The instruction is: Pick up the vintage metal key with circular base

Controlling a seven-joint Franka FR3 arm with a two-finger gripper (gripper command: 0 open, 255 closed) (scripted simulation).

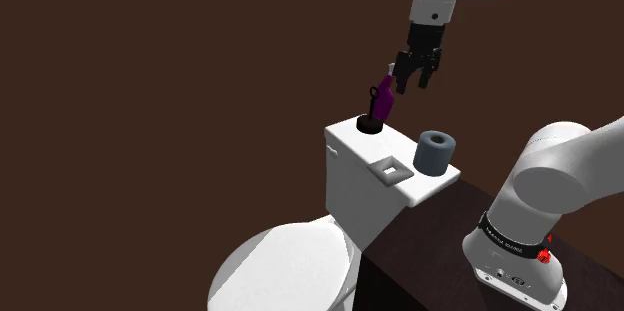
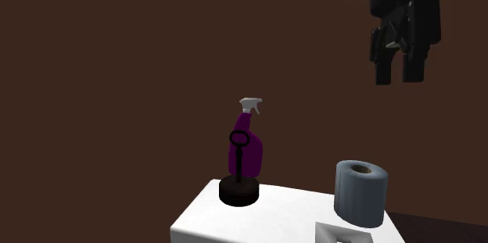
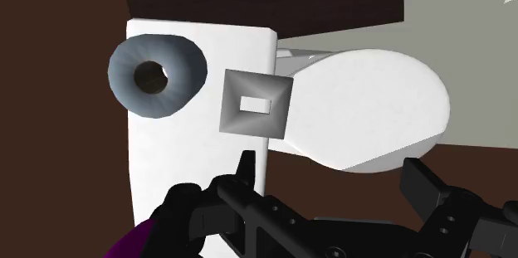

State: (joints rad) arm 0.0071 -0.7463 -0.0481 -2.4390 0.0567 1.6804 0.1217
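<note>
Gripper (image 3: pixel 330 166) (jaws apart) higher than key (image 2: pixel 239 186), off to its side

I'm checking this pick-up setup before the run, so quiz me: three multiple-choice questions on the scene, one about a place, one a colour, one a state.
1. Where does the key stand? A hanging on the wall; B on the tank lid; C on the floor.
2. What colour is the spray bottle beside it? A green; B yellow; C purple.
3. How is the gripper? A open and empty; B shut on the key; C shut on nothing.
Answers: 1 B, its round base sits on the white lid. 2 C, purple body with a white nozzle. 3 A, the fingers stand apart, high above the lid.
</note>
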